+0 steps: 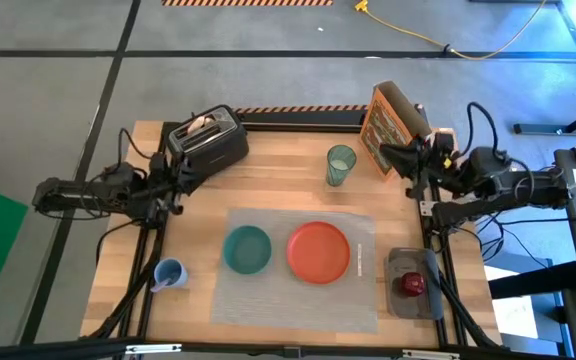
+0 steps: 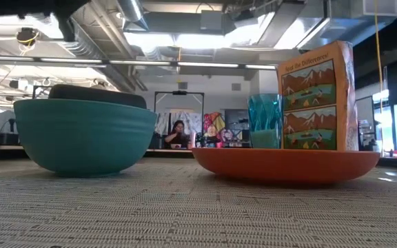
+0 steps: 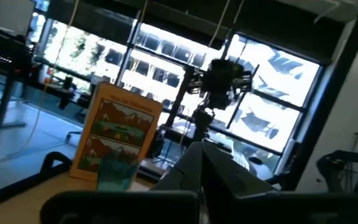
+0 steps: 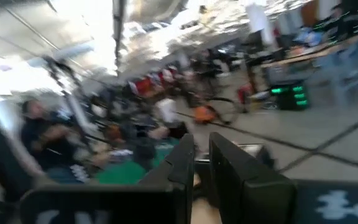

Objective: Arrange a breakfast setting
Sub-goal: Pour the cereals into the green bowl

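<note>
A grey placemat (image 1: 303,268) lies at the middle of the wooden table (image 1: 278,180), carrying a teal bowl (image 1: 247,249) and, just beside it, an orange-red plate (image 1: 319,251); the two stand apart. A slim pale utensil (image 1: 360,262) lies along the placemat's edge just past the plate, too small to identify. Behind the placemat a green glass (image 1: 340,165) stands upright, near a tall cereal box (image 1: 386,128) at the table's far right corner. A black toaster (image 1: 208,142) sits at the far left with a toast slice (image 1: 200,124) showing in its slot. A red apple (image 1: 411,285) rests on a dark tray (image 1: 415,296) at the right edge; a small blue cup (image 1: 169,273) stands upright near the left edge.

The left gripper (image 1: 180,180) hangs beside the toaster, jaws closed on nothing. The right gripper (image 1: 393,154) hovers just in front of the cereal box, jaws nearly closed and empty.

From table height, the bowl hides most of the toaster, and the plate's rim cuts off the bases of glass and box.
</note>
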`<state>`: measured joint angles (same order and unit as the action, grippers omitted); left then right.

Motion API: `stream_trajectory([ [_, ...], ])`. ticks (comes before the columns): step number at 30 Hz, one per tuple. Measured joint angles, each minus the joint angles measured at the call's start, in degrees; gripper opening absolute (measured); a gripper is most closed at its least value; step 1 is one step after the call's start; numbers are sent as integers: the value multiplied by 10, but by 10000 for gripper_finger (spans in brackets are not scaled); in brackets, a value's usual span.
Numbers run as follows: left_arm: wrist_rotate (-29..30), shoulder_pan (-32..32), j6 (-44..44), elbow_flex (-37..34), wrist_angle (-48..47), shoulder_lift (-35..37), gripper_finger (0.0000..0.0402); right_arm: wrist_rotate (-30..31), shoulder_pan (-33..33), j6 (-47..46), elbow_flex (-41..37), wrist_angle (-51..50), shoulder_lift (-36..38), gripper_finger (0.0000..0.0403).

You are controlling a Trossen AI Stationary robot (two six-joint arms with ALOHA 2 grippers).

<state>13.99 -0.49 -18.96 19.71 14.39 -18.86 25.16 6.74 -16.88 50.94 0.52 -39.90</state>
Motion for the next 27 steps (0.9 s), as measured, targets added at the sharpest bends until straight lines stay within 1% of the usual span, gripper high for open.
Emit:
stream_trajectory([
  [4, 31, 0, 3, 75, -40, -95, 1, 67, 0, 25, 85, -115, -24, 42],
  [6, 56, 0, 11, 109, -53, -146, 1, 72, 0, 16, 120, -157, -28, 44],
  [8, 91, 0, 13, 136, -60, -192, 1, 73, 0, 8, 140, -200, -26, 54],
  [10, 117, 3, 12, 159, -65, -232, 1, 72, 0, 8, 153, -213, -26, 78],
  [11, 121, 7, 7, 171, -66, -253, 1, 68, 0, 7, 155, -219, -25, 93],
  [13, 118, 20, -7, 200, -63, -289, 1, 53, 0, 7, 155, -223, -24, 130],
  [15, 100, 36, -20, 231, -71, -324, 1, 58, 0, 4, 155, -243, -21, 171],
  [18, 69, 58, -30, 288, -103, -376, 1, 101, 0, -27, 155, -305, -21, 224],
  [20, 58, 72, -31, 325, -111, -407, 1, 140, 0, -47, 155, -350, -21, 248],
  [23, 65, 88, -41, 380, -113, -447, 1, 191, 0, -64, 155, -395, -23, 264],
  [27, 71, 115, -47, 442, -149, -487, 1, 226, 0, -67, 155, -427, -23, 257],
])
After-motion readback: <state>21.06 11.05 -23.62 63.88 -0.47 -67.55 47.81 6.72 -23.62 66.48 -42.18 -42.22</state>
